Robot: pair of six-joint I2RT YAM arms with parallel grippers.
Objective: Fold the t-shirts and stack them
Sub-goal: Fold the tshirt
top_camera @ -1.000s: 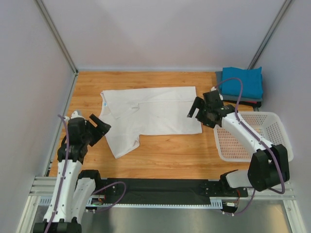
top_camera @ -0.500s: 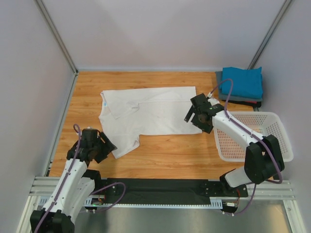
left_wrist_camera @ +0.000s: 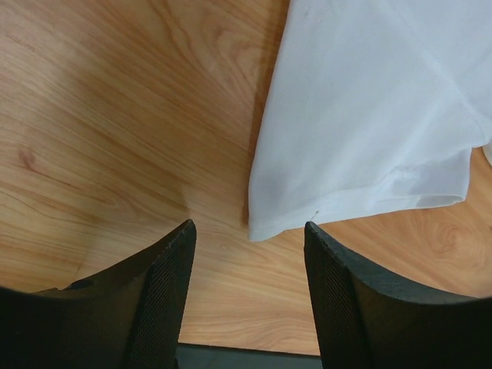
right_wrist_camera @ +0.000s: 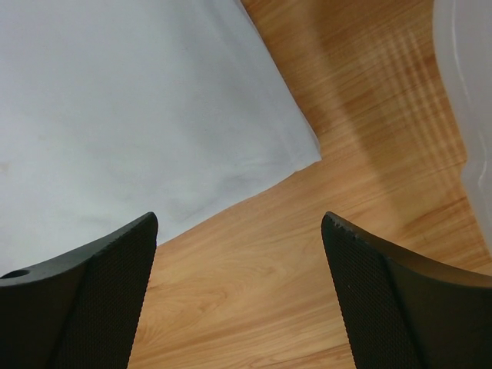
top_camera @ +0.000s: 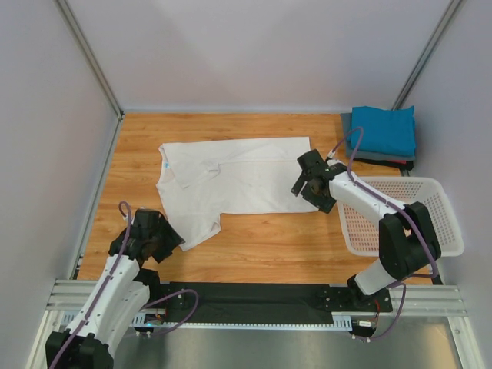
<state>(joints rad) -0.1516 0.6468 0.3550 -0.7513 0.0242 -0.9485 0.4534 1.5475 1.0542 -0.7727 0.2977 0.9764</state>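
A white t-shirt (top_camera: 231, 181) lies partly folded on the wooden table, its collar at the left and one sleeve pointing toward the near edge. My left gripper (top_camera: 171, 237) is open and empty, low over the table just left of that sleeve's corner (left_wrist_camera: 265, 228). My right gripper (top_camera: 309, 192) is open and empty, over the shirt's near right hem corner (right_wrist_camera: 311, 154). A folded teal t-shirt (top_camera: 384, 128) lies on a folded dark grey t-shirt (top_camera: 378, 157) at the far right corner.
A white plastic mesh basket (top_camera: 400, 215) stands at the right, close to my right arm; its rim (right_wrist_camera: 465, 92) shows in the right wrist view. Grey walls enclose the table. A black strip runs along the near edge (top_camera: 254, 296).
My left gripper has dropped and swung toward the near edge, ending by the sleeve corner. My right gripper has moved left and down onto the shirt's near right corner.
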